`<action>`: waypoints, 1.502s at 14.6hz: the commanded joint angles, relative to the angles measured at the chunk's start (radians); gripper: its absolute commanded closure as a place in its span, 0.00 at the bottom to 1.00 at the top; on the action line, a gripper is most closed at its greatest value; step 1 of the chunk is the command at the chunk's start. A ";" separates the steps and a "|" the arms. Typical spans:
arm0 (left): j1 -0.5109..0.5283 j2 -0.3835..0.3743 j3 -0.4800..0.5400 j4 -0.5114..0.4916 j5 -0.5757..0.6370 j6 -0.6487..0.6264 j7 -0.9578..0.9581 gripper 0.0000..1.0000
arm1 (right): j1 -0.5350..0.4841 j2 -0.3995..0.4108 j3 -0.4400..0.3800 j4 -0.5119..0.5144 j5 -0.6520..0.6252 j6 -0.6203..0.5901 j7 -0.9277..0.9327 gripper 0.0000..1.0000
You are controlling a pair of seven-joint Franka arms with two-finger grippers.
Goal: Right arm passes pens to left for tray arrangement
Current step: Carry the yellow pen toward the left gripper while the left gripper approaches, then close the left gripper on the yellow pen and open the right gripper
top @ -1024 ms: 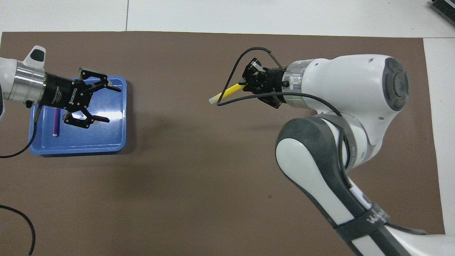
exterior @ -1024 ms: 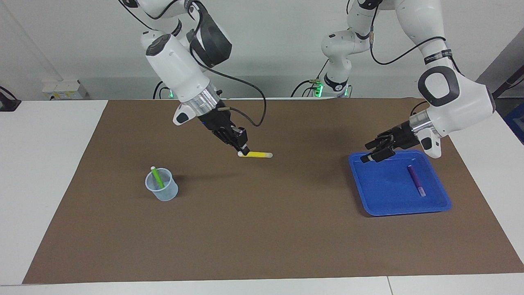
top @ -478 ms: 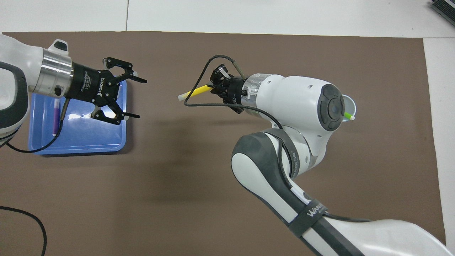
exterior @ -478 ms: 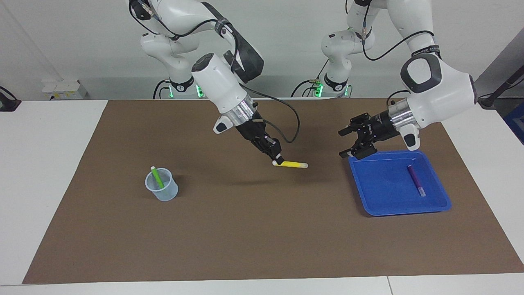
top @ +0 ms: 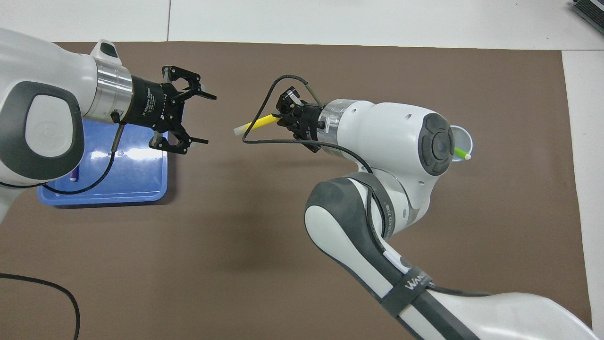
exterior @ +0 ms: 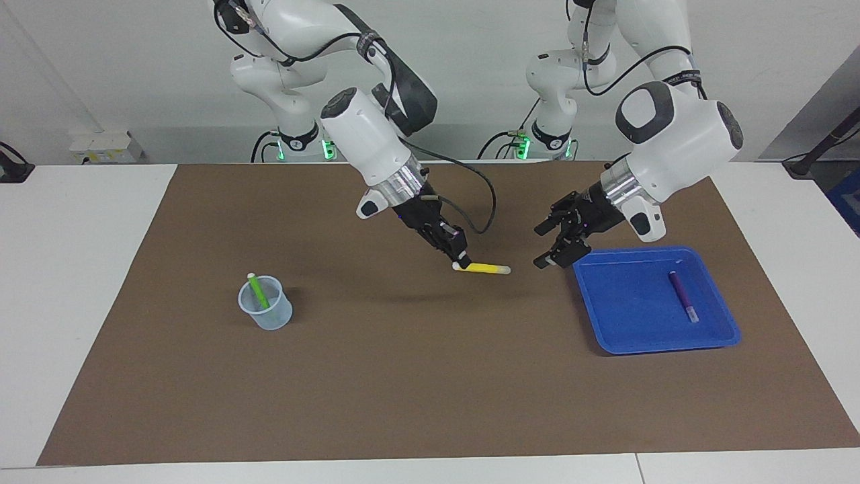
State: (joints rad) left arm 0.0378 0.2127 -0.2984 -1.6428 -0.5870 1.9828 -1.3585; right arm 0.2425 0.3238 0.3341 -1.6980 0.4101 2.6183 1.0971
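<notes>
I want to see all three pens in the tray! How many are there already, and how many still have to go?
One is done: the purple pen lies in the blue tray. One is on its way: the right gripper holds the yellow pen out toward the open left gripper, with a gap between them. One is left: the green pen stands in the clear cup.
</notes>
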 commanded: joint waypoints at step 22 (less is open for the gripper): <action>-0.197 -0.073 0.007 -0.272 0.019 0.498 -0.410 0.52 | 0.001 0.000 0.000 -0.003 0.021 0.008 0.007 1.00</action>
State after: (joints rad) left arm -0.1451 0.1762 -0.3020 -1.8702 -0.5804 2.4512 -1.7449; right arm 0.2425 0.3239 0.3336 -1.6987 0.4102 2.6183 1.0971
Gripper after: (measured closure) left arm 0.432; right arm 0.824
